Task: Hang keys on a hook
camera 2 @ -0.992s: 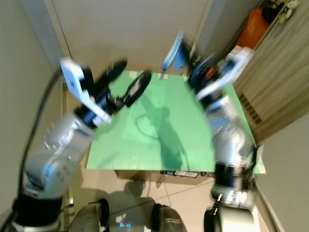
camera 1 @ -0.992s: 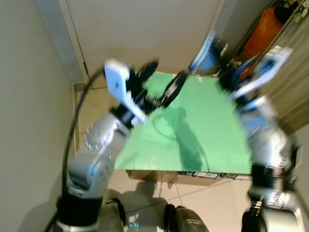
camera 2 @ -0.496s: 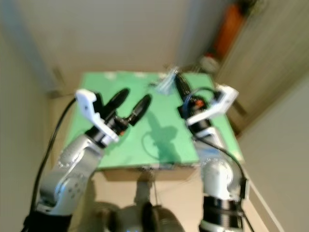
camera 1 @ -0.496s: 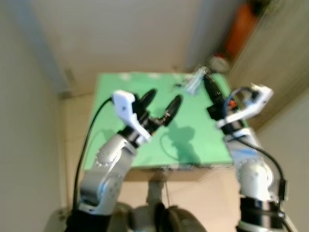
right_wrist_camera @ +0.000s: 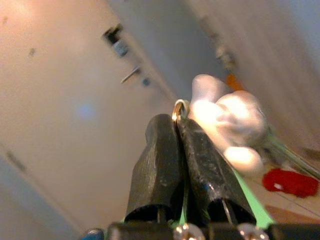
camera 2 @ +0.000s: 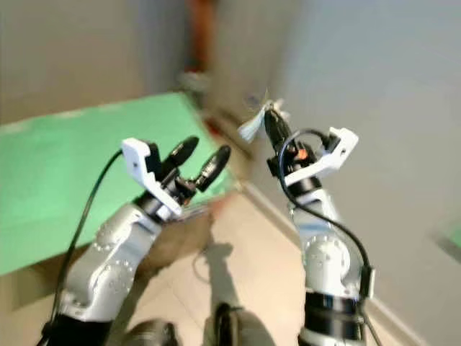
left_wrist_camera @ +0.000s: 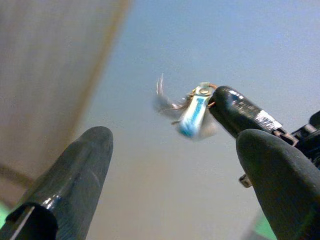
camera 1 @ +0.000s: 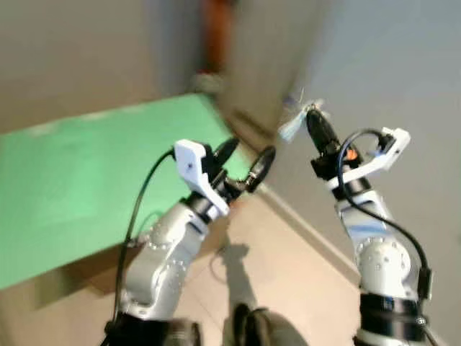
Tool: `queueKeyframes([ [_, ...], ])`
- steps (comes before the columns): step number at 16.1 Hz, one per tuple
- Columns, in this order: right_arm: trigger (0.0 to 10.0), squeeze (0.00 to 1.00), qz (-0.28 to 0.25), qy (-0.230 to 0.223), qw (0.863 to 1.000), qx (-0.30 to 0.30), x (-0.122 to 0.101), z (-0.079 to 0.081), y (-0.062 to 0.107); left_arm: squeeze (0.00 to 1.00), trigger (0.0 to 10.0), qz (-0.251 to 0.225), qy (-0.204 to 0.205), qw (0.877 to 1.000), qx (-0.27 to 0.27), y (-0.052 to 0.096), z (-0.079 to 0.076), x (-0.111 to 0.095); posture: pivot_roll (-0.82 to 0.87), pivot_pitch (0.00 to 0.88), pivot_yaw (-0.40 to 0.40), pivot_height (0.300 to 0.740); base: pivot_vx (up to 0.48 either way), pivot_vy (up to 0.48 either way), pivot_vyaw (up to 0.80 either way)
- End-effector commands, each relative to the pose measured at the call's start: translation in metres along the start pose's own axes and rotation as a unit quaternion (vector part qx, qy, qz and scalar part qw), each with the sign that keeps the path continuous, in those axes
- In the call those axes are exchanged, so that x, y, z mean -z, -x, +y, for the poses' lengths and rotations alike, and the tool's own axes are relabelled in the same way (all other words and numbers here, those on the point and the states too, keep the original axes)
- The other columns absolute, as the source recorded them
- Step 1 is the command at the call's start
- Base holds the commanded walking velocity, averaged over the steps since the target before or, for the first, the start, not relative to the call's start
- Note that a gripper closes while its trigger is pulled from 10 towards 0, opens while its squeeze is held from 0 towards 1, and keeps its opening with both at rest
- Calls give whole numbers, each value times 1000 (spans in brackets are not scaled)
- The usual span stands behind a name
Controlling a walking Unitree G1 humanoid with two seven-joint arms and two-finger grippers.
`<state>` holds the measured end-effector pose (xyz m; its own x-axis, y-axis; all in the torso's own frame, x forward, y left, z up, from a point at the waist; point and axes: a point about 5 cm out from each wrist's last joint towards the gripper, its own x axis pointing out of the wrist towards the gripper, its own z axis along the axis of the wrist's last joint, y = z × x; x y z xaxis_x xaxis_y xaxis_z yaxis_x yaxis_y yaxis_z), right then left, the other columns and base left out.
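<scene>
right tool (right_wrist_camera: 181,131): both black fingers pressed together, a metal ring (right_wrist_camera: 179,108) pinched at the tips | keys (right_wrist_camera: 227,131): seen as a pale blurred lump just beyond the tips | green surface (right_wrist_camera: 252,200): a strip glimpsed beside the fingers | red object (right_wrist_camera: 291,181): blurred, on the floor

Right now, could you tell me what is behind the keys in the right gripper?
Behind the keys, pinched in the shut right gripper, is a plain grey wall. No hook can be made out there; the picture is blurred.
</scene>
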<state>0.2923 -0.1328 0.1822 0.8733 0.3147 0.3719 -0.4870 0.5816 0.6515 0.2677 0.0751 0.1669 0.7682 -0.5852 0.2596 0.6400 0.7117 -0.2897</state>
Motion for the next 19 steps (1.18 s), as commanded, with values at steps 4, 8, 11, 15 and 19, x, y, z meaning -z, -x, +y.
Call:
queueKeyframes([
  [4, 10000, 0, -20, -16, 999, -28, -10, 6, -1, 0, 10000, -4, -4, 1000, 5, -2, 0, 0, -24, 135, -35, 740, 0, -469, -800],
  [8, 10000, 0, -20, -16, 999, -28, -10, 6, -1, 0, 10000, -4, -4, 1000, 5, -2, 0, 0, -24, 135, -35, 740, 0, -469, -800],
  [11, 10000, 0, -20, -16, 999, -28, -10, 6, -1, 0, 10000, -4, -4, 1000, 5, -2, 0, 0, -24, 135, -35, 740, 0, -469, -800],
  [15, 10000, 0, -20, -16, 999, -28, -10, 6, -1, 0, 10000, -4, -4, 1000, 5, -2, 0, 0, -24, 135, -35, 740, 0, -469, -800],
  [19, 10000, 0, -20, -16, 999, -28, -10, 6, -1, 0, 10000, -4, -4, 1000, 5, -2, 0, 0, -24, 135, -35, 740, 0, -469, -800],
])
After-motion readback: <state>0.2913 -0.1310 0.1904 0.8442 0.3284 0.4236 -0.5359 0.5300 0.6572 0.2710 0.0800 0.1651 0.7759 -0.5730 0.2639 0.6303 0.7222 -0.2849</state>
